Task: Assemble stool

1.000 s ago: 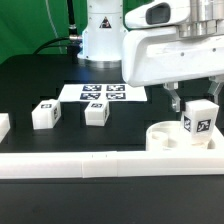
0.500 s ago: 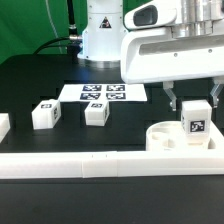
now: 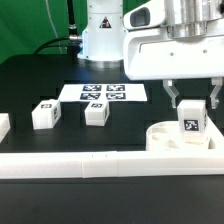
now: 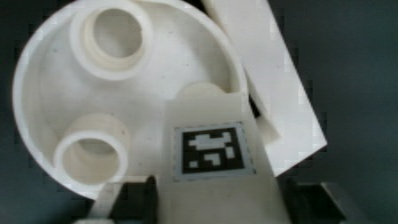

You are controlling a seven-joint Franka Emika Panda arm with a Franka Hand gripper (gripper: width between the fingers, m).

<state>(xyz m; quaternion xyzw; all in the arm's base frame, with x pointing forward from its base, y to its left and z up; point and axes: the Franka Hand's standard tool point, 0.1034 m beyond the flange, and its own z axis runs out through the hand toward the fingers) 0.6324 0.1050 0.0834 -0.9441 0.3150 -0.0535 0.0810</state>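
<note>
The fingers (image 3: 172,98) grip 1 chunky white tagged leg (image 3: 191,124) above the round white plastic seat (image 3: 160,133); next, it likely needs more turning into its socket (image 4: 89,158).

Black table (image 3: 28,82), marker board (image 3: 104,93) lying flat on it, long white rail (image 3: 70,165) — across the front

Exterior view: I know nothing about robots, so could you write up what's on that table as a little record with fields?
gripper: shut on one stool leg
held leg: upright, over the round seat
seat holes: two open, seen in the wrist view
loose legs: two on the black table
also there: marker board, long white rail
</note>
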